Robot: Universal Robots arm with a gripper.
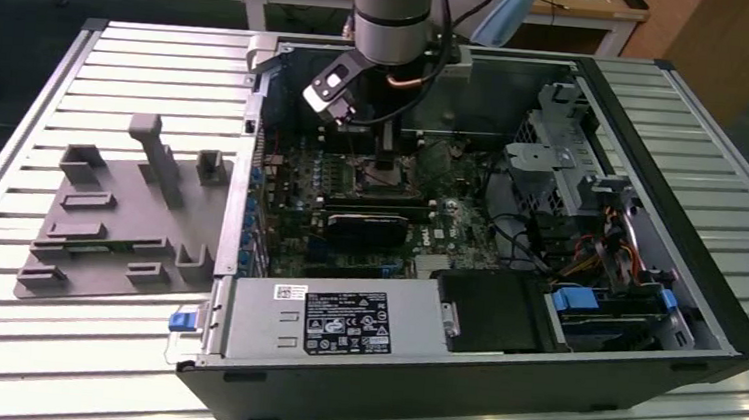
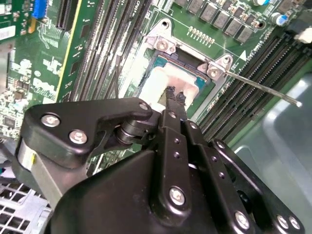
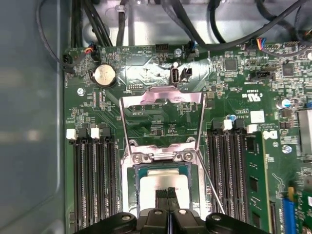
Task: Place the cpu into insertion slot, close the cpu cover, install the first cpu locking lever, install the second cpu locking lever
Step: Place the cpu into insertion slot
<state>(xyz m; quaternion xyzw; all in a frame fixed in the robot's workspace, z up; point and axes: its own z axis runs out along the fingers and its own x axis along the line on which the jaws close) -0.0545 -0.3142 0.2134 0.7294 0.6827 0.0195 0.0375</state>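
In the insertion slot [image 3: 135, 171], the cpu [image 3: 153, 183] lies under the end effector [image 3: 168, 193], closed with nothing gripped; off-centre pressing could tilt it and damage the slot.

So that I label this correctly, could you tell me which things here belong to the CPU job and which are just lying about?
Job: cpu, insertion slot, open cpu cover, locking lever, gripper.
Lying about: memory slots, coin battery, power supply, grey fixture tray.
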